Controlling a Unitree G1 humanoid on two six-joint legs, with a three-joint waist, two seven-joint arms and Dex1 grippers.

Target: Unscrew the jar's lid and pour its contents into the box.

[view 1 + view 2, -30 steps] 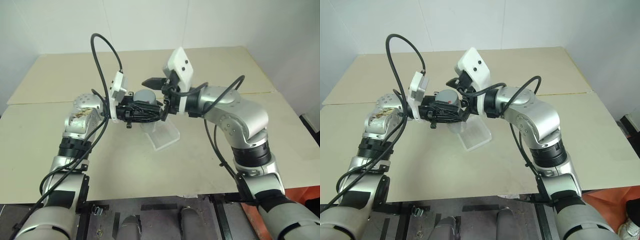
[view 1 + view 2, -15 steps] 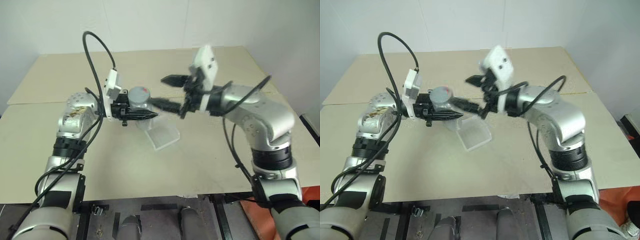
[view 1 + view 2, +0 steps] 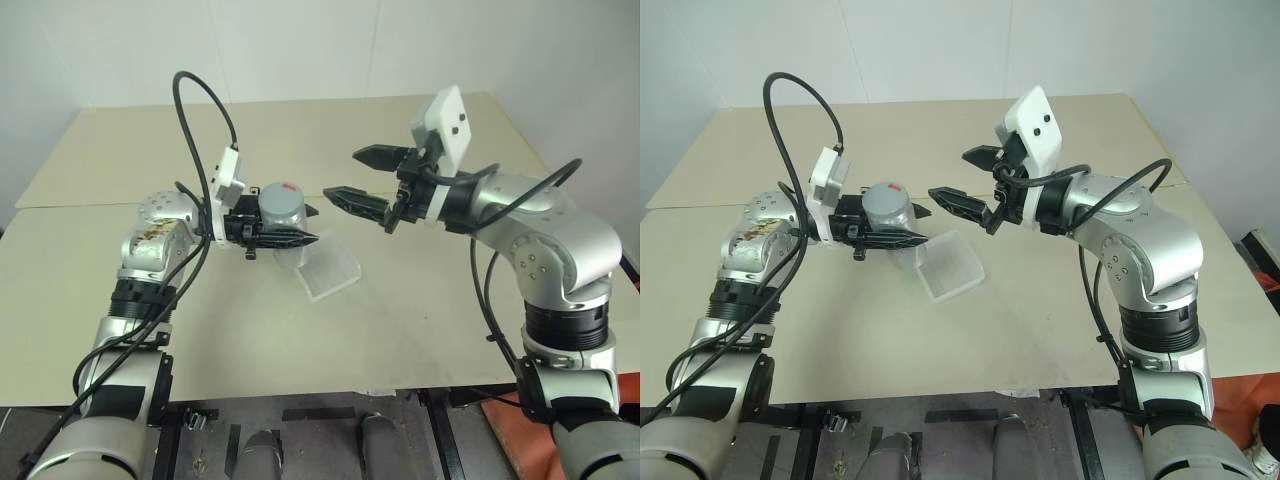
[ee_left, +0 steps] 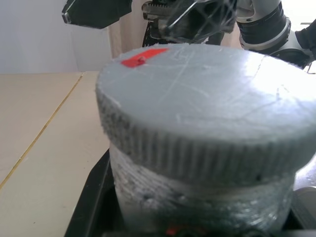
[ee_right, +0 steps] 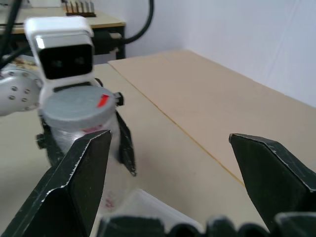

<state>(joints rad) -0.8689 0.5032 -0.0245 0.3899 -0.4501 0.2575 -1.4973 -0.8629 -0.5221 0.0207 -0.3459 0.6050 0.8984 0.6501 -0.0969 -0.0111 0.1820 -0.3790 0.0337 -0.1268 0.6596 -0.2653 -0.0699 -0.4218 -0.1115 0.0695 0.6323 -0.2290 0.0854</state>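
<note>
The left gripper [image 3: 300,226] is clamped on the jar [image 3: 281,216], holding it upright in the air above the table [image 3: 420,300], over the near-left side of the box [image 3: 328,268]. The grey lid [image 3: 280,197] with its red mark sits on the jar. The box lies on the table near its middle, well away from every edge, one corner toward the near edge. The right gripper [image 3: 352,175] hangs in the air just right of the jar, clear of it, fingers [image 5: 79,182] spread wide and pointing at the lid, holding nothing.
</note>
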